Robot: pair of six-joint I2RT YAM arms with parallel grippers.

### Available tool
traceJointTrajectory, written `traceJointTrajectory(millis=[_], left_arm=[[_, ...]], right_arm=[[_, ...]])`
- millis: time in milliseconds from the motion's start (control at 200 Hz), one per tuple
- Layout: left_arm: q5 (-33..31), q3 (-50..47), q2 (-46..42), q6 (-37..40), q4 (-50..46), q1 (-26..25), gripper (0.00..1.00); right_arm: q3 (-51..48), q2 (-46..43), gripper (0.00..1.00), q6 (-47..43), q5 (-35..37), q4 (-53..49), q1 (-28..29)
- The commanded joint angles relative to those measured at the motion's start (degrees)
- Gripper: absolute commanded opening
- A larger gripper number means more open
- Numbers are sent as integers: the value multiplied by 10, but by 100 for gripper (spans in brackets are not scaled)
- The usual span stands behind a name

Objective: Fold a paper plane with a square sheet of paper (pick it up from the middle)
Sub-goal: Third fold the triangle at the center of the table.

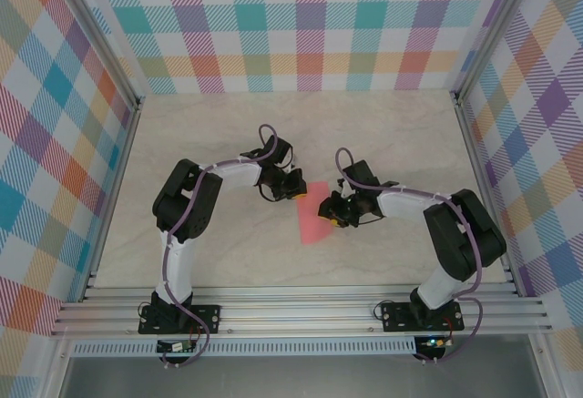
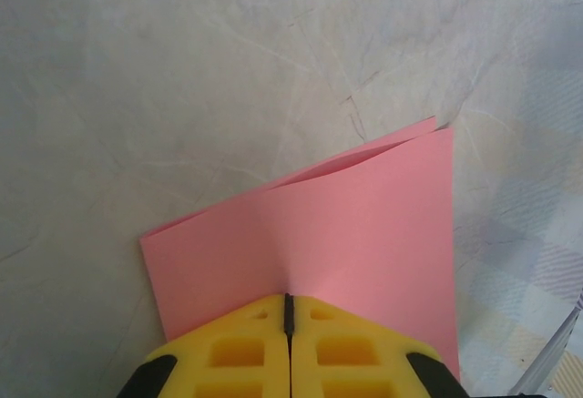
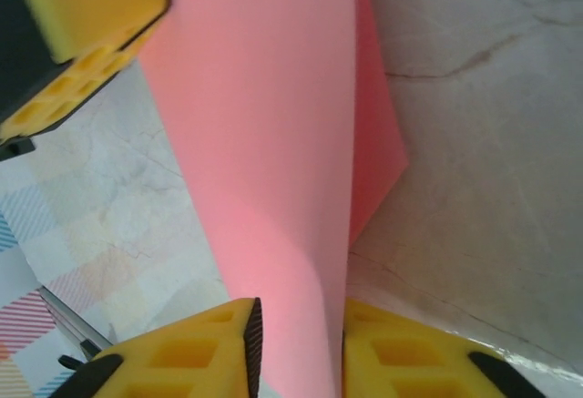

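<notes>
The square sheet of paper [image 1: 315, 221] is salmon-pink and folded over into a narrow rectangle at the middle of the table. In the left wrist view its two layers [image 2: 364, 225] gape slightly at the far edge. My left gripper [image 1: 293, 188] is shut on the sheet's left edge, its yellow jaws [image 2: 289, 305] pressed together with the paper puckered between them. My right gripper [image 1: 329, 209] stands open at the sheet's right side. A curled flap of the paper [image 3: 264, 125] runs up through the gap between its fingertips [image 3: 299, 325], against the right finger.
The table [image 1: 228, 134] is pale marble-patterned, closed in by checked walls on three sides. An aluminium rail [image 1: 301, 311] runs along the near edge by the arm bases. The left gripper's yellow finger [image 3: 82, 15] shows at the upper left of the right wrist view.
</notes>
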Motion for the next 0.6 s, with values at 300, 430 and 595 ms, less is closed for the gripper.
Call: traceJointTrajectory(millis=[300,430,595], left_arm=[[-18,-20,-109,51,-67,-3,26],[-29,-67,-155,47,-45,-3,29],[-31,-126,-207,46,4,-8,34]], right_arm=[[-34,19,7,129,-17,121,0],[-36,20,7,161,-2,130,9],[-29,27,11,182,3,132,22]])
